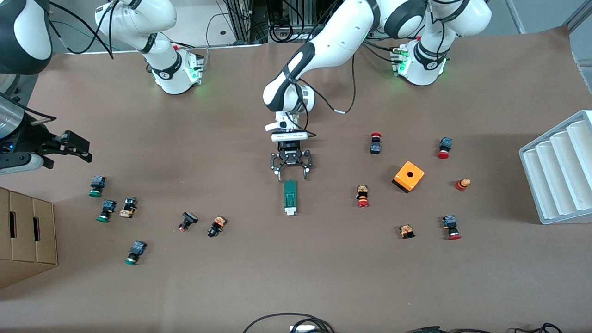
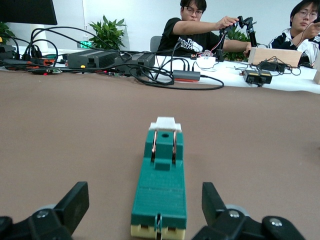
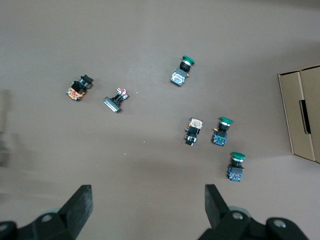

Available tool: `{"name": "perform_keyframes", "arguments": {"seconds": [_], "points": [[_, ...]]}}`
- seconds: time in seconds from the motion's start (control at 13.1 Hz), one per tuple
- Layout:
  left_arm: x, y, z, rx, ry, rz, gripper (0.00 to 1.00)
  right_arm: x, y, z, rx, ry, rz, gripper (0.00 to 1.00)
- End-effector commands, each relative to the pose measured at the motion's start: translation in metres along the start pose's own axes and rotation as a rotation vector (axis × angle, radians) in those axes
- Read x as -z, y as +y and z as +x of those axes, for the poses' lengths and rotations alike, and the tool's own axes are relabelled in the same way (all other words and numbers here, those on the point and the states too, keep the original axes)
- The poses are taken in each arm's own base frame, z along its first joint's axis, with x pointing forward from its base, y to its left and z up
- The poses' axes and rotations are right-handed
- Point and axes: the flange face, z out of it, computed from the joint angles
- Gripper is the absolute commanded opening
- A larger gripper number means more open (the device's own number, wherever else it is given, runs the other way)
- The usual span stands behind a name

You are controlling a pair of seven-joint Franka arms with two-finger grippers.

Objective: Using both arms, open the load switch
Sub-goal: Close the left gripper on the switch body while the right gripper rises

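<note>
A brown table (image 1: pixel 296 277) seen from above, with two white robot arms based along its upper edge.

The left arm (image 1: pixel 323 51) reaches to the middle of the table. Its claw, the left gripper (image 1: pixel 291 175), points nearly level across the table with its two black fingers (image 2: pixel 75 202) spread wide and holding nothing. The load switch (image 1: pixel 290 197), a narrow green block, lies flat on the table directly under and just in front of this claw, lengthwise in line with it. The switch's nearest end sits between the spread fingers without touching either one. Its white end piece (image 2: pixel 165 124) is at the end farthest from the claw, nearer the front camera.

The right arm (image 1: pixel 138 23) waits at its own end of the table, raised. Its claw, the right gripper (image 3: pixel 147 205), is also wide open and empty. It hovers above a loose group of small push buttons: three with green caps (image 3: pixel 181 70) and a few black and orange ones (image 3: pixel 79 87). A cardboard box (image 1: pixel 27 240) stands at that end too.

Toward the left arm's end from the left claw lie an orange box (image 1: pixel 408 176) with a hole in its top, several red-capped buttons (image 1: pixel 362 195) scattered around it, and a white ridged tray (image 1: pixel 562 171) at the table edge.
</note>
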Motion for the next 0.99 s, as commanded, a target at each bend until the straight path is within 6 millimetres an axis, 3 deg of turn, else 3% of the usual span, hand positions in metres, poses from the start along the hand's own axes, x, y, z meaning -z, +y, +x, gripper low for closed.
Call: {"name": "perform_keyframes", "arguments": {"seconds": [0.0,0.92], "points": [[-0.003,0.007,-0.003,0.015,0.014,-0.012,1.0,0.003,-0.002,0.004,0.002,-0.008,-0.016,1.0],[-0.016,0.016,-0.018,0.027,0.012,-0.005,1.0,-0.008,-0.025,0.012,0.033,-0.025,0.006,1.0]]}}
